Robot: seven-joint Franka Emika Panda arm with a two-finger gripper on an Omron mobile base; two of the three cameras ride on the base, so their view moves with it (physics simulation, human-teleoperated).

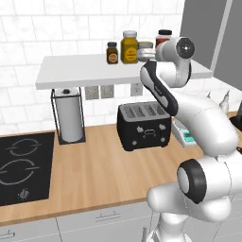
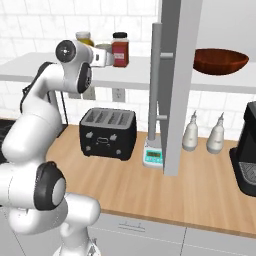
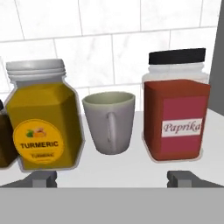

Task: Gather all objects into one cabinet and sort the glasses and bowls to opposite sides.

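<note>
The pale grey cup [image 3: 109, 122] stands on the white wall shelf [image 3: 131, 168] between a turmeric jar [image 3: 41, 127] and a paprika jar [image 3: 175, 122], its handle turned toward the hand. My gripper [image 3: 112, 179] is open, level with the shelf and just in front of the cup, one fingertip low on each side, touching nothing. From the right base, the hand [image 2: 102, 57] reaches in at the jars. The dark brown bowl [image 2: 220, 60] rests on the shelf inside the cabinet [image 2: 227, 20], whose grey door [image 2: 180, 75] stands open edge-on.
A small brown jar [image 1: 112, 52] sits left of the turmeric jar [image 1: 129, 47]. Below on the wooden counter [image 1: 94, 160] are a black toaster [image 1: 144, 125], a paper towel holder [image 1: 69, 113], a small scale [image 2: 154, 157], two white bottles [image 2: 190, 132] and a coffee machine [image 2: 247, 150]. The cooktop [image 1: 23, 165] lies left.
</note>
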